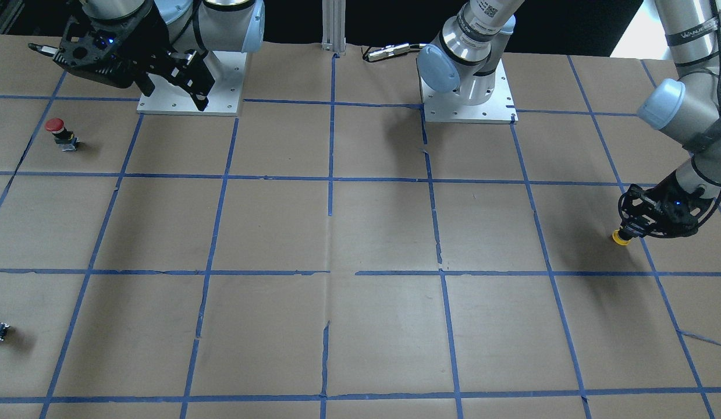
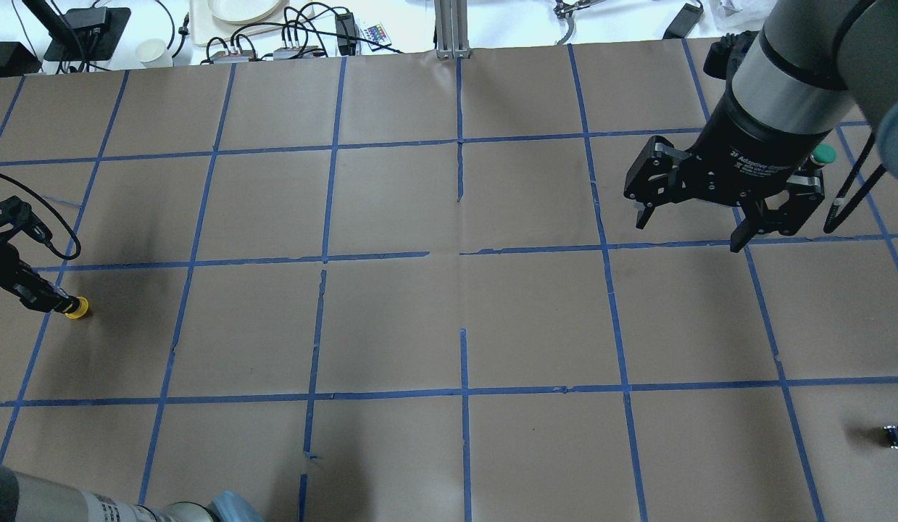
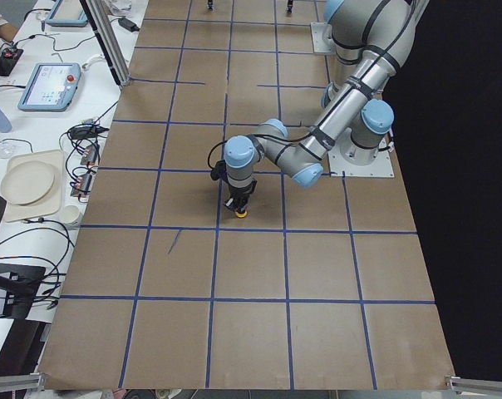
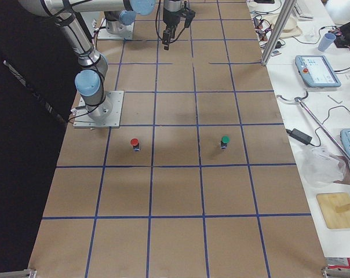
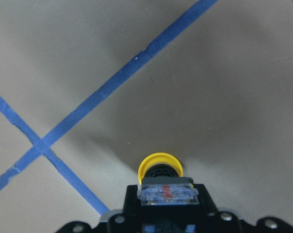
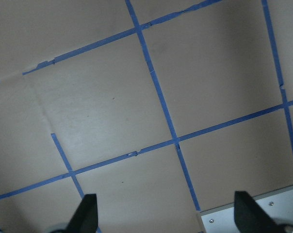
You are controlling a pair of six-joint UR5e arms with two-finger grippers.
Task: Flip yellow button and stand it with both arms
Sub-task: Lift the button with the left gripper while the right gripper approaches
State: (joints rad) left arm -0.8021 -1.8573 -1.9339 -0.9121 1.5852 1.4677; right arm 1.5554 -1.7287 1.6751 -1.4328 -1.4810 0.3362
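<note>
The yellow button (image 1: 621, 237) hangs cap down in my left gripper (image 1: 632, 228), with its cap at or just above the table near the table's left end. It also shows in the overhead view (image 2: 77, 308) and the left side view (image 3: 242, 213). In the left wrist view the yellow cap (image 5: 160, 165) points away from the camera. The clear-and-black body (image 5: 167, 193) is clamped between the fingers. My right gripper (image 2: 689, 232) is open and empty, held high over the right half. Its spread fingertips (image 6: 86, 218) show in the right wrist view.
A red-capped button (image 1: 56, 127) and a green-capped button (image 2: 824, 154) stand upright at the right end. Both arm base plates (image 1: 468, 107) sit at the robot side. Cables and dishes (image 3: 31, 184) lie beyond the far edge.
</note>
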